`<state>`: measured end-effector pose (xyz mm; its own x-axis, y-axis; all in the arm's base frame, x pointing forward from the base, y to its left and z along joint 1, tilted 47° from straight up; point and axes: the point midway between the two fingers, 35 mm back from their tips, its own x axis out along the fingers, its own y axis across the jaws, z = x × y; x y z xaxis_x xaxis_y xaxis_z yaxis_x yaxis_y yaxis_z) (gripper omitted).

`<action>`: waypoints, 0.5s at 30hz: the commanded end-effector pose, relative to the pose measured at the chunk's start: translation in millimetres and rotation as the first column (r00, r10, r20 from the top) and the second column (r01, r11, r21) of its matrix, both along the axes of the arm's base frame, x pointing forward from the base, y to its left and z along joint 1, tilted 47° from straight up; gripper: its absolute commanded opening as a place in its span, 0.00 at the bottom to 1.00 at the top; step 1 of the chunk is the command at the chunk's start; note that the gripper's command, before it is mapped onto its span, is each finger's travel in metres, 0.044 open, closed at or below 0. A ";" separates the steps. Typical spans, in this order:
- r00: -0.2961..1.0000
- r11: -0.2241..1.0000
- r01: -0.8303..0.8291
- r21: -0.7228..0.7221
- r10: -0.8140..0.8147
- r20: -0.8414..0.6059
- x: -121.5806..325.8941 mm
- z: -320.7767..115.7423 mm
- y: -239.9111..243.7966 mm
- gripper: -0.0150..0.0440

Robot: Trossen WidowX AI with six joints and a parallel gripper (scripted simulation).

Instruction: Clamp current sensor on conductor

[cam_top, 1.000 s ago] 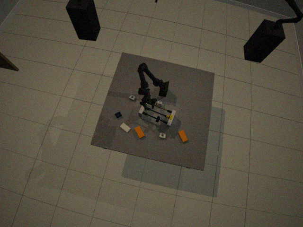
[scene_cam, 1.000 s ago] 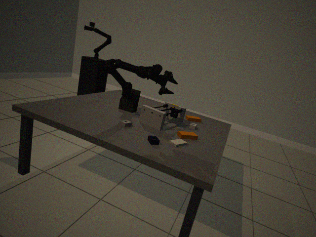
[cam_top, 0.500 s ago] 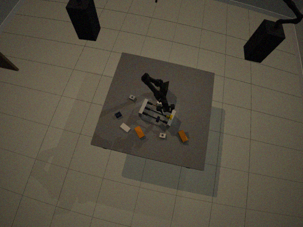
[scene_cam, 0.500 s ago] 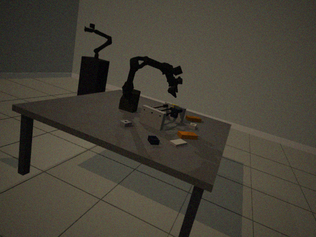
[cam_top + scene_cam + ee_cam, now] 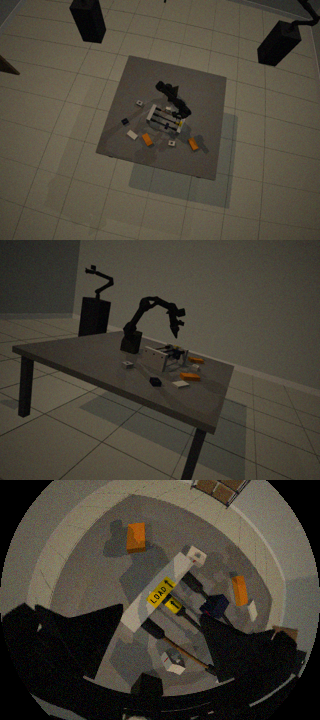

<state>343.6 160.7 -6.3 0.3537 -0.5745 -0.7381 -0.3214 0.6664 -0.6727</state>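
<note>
My gripper (image 5: 176,337) (image 5: 163,614) is open and empty, pointing down above the marked end of the white-walled conductor frame (image 5: 151,113) (image 5: 155,358) (image 5: 134,619). The yellow LOAD marker (image 5: 180,124) (image 5: 161,592) lies on the end wall, its arrow running across the wall. The middle conductor (image 5: 165,118) (image 5: 192,621) carries a small yellow arrow tag (image 5: 173,604). A white block with grey parts (image 5: 168,109) (image 5: 173,664) stands on the table beside the orange-brown outer conductor; it may be the open sensor, but its jaws and arrow are unclear.
A dark blue block (image 5: 166,124) (image 5: 215,606) sits on the other outer conductor. Orange blocks (image 5: 147,139) (image 5: 193,143), a white slab (image 5: 132,134), a dark block (image 5: 126,121) (image 5: 155,381) and white blocks with dark centres (image 5: 139,103) (image 5: 171,143) lie around the frame.
</note>
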 end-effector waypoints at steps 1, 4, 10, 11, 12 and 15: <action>1.000 1.000 0.001 -0.002 -0.001 0.005 0.4 0.7 1.2 1.00; 1.000 1.000 0.001 -0.002 -0.001 0.005 0.4 0.7 1.2 1.00; 0.999 0.999 0.035 -0.002 -0.035 0.004 -5.6 3.6 -8.8 1.00; 0.997 0.997 0.078 -0.003 -0.078 0.003 -13.5 7.2 -21.1 1.00; 0.992 0.992 0.130 -0.005 -0.130 0.002 -23.5 11.5 -35.9 1.00; 0.959 0.959 0.284 -0.017 -0.284 0.005 -57.2 23.6 -78.4 1.00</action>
